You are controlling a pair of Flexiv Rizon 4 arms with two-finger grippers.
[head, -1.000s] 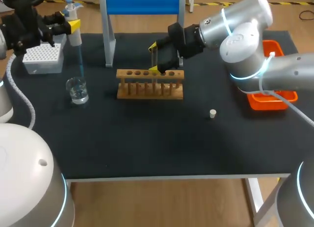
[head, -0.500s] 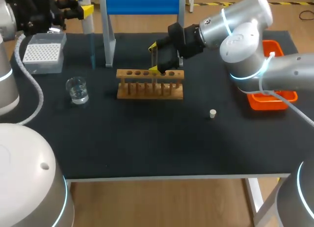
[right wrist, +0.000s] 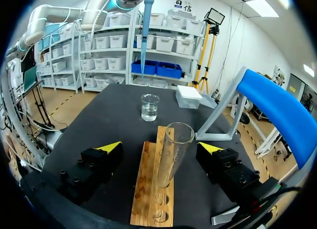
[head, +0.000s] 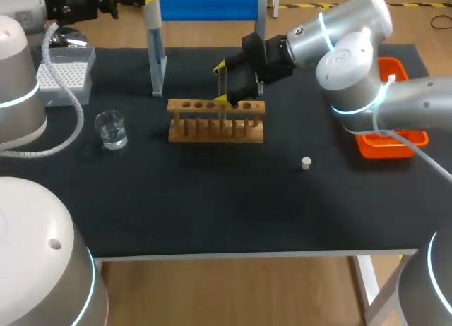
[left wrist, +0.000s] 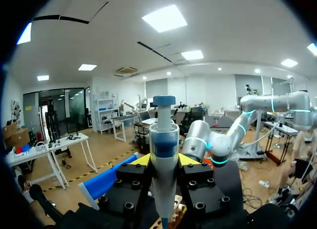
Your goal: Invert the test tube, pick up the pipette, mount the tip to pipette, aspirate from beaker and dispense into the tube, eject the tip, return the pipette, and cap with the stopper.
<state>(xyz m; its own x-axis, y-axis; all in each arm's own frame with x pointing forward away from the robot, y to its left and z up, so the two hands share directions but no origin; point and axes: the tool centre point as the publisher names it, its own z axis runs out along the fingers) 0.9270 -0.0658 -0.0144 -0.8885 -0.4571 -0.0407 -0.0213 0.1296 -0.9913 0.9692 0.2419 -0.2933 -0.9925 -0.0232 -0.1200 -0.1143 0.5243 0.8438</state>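
Your left fingers (left wrist: 141,160) are clamped on the pipette (left wrist: 163,154), high over the far left corner of the counter (head: 212,199) and close beside the blue stand (head: 205,5). Below it sits the tip box (head: 63,75), with the beaker (head: 111,128) nearer you along the left edge. The right wrist view shows what the head view hides. Your right fingers (right wrist: 110,147) stand wide apart, and the test tube (right wrist: 171,159) is upright between them in the wooden rack (right wrist: 143,189), touched by neither. The stopper (head: 306,163) lies alone on open counter right of the rack. An orange tray (head: 392,144) sits at the right edge.
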